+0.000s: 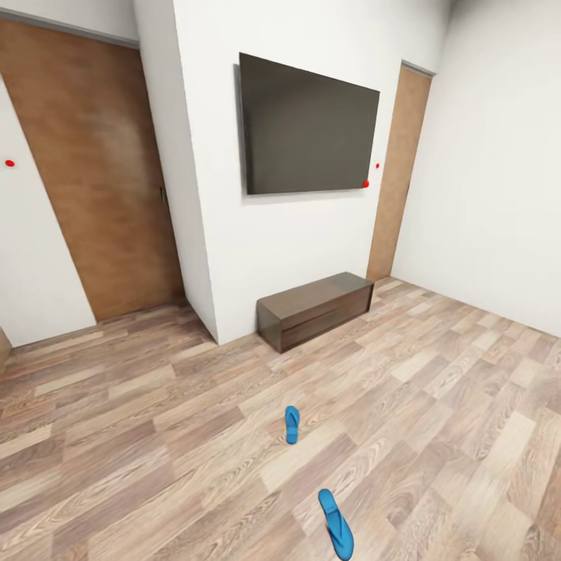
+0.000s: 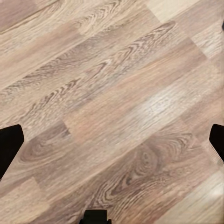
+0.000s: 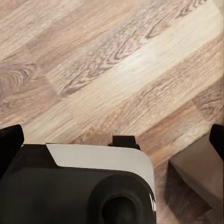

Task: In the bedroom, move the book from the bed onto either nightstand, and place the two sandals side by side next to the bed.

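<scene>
Two blue sandals (image 1: 291,425) (image 1: 335,523) are lying apart on the wooden floor (image 1: 140,436), one nearer the robot, the other toward a low dark bench (image 1: 315,308) standing under a wall television (image 1: 308,128). The left gripper (image 2: 112,140) and right gripper (image 3: 112,140) are both standing wide open over bare floor, holding nothing.

head cam high up, angled down across the wood floor (image 1: 156,436) toward the TV wall (image 1: 296,257), both wrist cams close, facing straight down at the same planks
</scene>
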Tool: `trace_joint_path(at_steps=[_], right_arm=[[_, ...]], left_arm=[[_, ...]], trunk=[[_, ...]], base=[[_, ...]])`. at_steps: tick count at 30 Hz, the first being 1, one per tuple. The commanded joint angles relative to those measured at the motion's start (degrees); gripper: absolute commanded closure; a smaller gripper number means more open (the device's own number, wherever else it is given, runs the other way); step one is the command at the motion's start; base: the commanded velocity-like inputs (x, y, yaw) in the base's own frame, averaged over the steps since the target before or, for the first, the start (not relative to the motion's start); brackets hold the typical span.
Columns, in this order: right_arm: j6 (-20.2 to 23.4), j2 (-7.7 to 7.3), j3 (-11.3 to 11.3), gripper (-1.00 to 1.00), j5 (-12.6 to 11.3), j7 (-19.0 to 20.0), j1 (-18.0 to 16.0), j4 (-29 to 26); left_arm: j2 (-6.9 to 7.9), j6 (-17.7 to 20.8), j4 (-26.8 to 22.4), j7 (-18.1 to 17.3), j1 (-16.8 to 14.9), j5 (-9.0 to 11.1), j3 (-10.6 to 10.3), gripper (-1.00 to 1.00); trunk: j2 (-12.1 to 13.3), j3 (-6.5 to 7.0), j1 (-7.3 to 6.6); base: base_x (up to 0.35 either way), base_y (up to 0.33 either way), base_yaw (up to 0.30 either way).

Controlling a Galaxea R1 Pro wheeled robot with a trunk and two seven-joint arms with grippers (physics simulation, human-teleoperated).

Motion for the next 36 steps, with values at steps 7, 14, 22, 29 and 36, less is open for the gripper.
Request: trace_joint_path(at_steps=[7,14,22,29,36], right_arm=[[-0.12,0.00,-0.01,-1.00,0.03,-0.01,-0.01,-0.01],[-0.12,0.00,-0.07,-1.00,0.03,-0.05,-0.01,-0.02],[-0.12,0.00,-0.09,-1.00,0.03,-0.05,-0.01,-0.01],[-0.13,0.00,-0.06,-1.00,0.03,-0.05,-0.01,-0.03],[-0.12,0.00,-0.05,-1.00,0.03,-0.05,-0.01,0.00]], left_arm=[[-0.01,-0.20,0.03,0.04,-0.03,-0.02,0.02,-1.00],[-0.01,-0.20,0.03,0.04,-0.03,-0.02,0.02,-1.00],[-0.01,-0.20,0.03,0.04,-0.03,-0.02,0.02,-1.00],[-0.01,-0.19,0.03,0.04,-0.03,-0.02,0.02,-1.00],[-0.01,-0.20,0.03,0.04,-0.03,-0.02,0.02,-1.00]], trunk=[[-0.02,-0.05,0.02],[-0.02,-0.05,0.02],[-0.02,-0.05,0.02],[-0.02,-0.05,0.02],[-0.02,-0.05,0.02]], base=[[0.200,-0.018,-0.001],[0.058,-0.001,0.091],[0.014,-0.006,0.270],[0.176,-0.119,0.088],[0.140,-0.031,0.006]])
